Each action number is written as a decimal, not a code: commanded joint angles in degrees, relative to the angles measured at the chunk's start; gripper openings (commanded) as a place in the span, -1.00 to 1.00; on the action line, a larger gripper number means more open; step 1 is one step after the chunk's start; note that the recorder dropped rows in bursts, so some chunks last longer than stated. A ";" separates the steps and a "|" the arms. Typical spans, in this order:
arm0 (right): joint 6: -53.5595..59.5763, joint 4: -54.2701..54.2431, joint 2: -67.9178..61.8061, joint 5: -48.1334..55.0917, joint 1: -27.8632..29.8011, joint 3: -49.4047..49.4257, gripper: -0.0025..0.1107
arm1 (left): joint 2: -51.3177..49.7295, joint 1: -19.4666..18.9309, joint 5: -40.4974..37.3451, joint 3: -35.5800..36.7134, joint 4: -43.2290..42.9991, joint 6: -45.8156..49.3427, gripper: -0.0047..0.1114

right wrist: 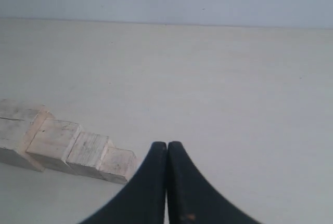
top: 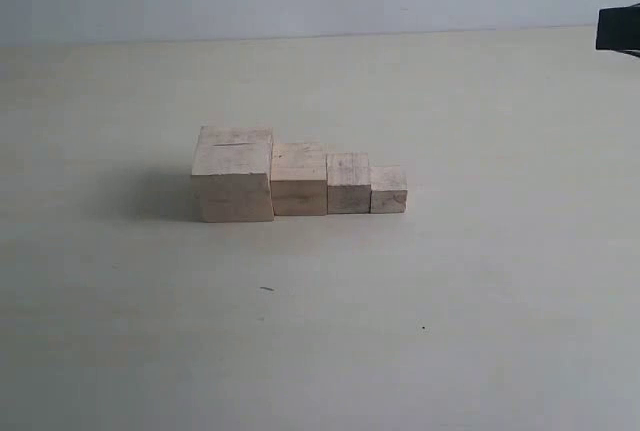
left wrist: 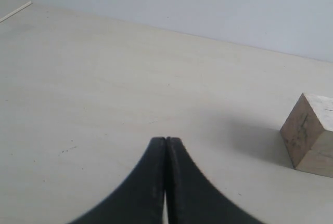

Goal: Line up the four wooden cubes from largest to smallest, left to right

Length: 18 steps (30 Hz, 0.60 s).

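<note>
Four pale wooden cubes stand side by side in a row mid-table in the exterior view, touching. The largest (top: 233, 175), with a thin dark slit on top, is leftmost. Then come the second (top: 299, 180), the third (top: 348, 183) and the smallest (top: 388, 190) at the right end. The right wrist view shows the same row, with the smallest cube (right wrist: 118, 165) nearest. My right gripper (right wrist: 167, 145) is shut on nothing, apart from the cubes. My left gripper (left wrist: 165, 140) is shut and empty, with the largest cube (left wrist: 310, 133) off to one side.
The pale table (top: 480, 281) stretches all round the row, ending at a light wall behind. A dark part of the right arm (top: 620, 29) shows at the exterior view's upper right edge. A thin pale strip (left wrist: 15, 12) lies far off in the left wrist view.
</note>
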<state>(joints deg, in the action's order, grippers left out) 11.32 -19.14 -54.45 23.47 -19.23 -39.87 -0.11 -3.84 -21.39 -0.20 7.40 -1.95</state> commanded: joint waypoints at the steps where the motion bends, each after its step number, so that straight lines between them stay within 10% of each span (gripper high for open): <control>1: 0.03 -6.66 0.48 4.17 -0.09 0.34 -0.96 | 0.11 -0.16 0.61 0.20 0.05 0.21 -0.92; 18: 0.89 -9.17 0.48 8.16 -0.09 0.44 -0.96 | 0.11 -0.16 0.61 0.20 0.05 0.21 -0.92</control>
<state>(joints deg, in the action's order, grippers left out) 11.94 -27.89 -54.20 31.90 -19.23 -39.62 -0.11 -3.84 -21.39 -0.20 7.40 -1.95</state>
